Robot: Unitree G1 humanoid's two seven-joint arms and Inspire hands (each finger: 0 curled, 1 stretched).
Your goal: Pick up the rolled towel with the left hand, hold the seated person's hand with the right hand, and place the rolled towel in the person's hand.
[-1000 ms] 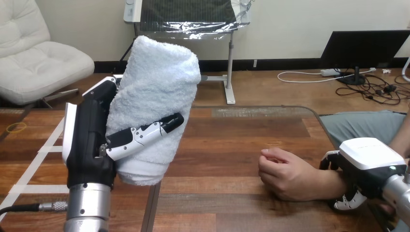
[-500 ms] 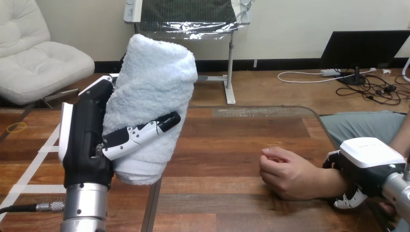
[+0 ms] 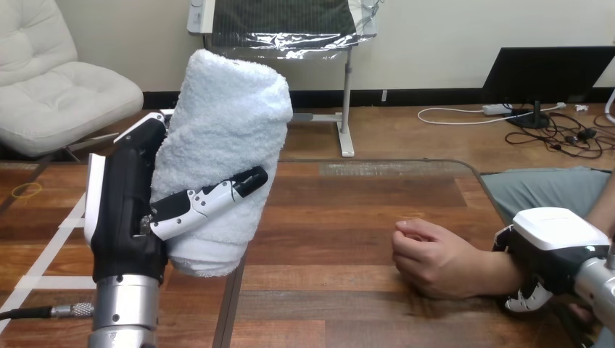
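My left hand [image 3: 127, 210] is raised above the table's left side, shut on the white rolled towel [image 3: 221, 152], which stands nearly upright with my thumb across its front. At the lower right the person's hand [image 3: 428, 257] rests on the table [image 3: 348, 210] in a loose fist. My right hand [image 3: 547, 254] sits on the person's wrist, its fingers curled round it from above and below. The towel is well left of the person's hand, with bare wood between them.
White tape strips [image 3: 54, 239] mark the table's left part. A yellow rubber band [image 3: 27, 191] lies near the far left edge. A seam [image 3: 232, 304] runs down the tabletop below the towel. The person's grey-clad lap [image 3: 544, 188] borders the table's right edge.
My left hand and the towel have shifted slightly left. The person's hand and my right hand have edged a little to the right.
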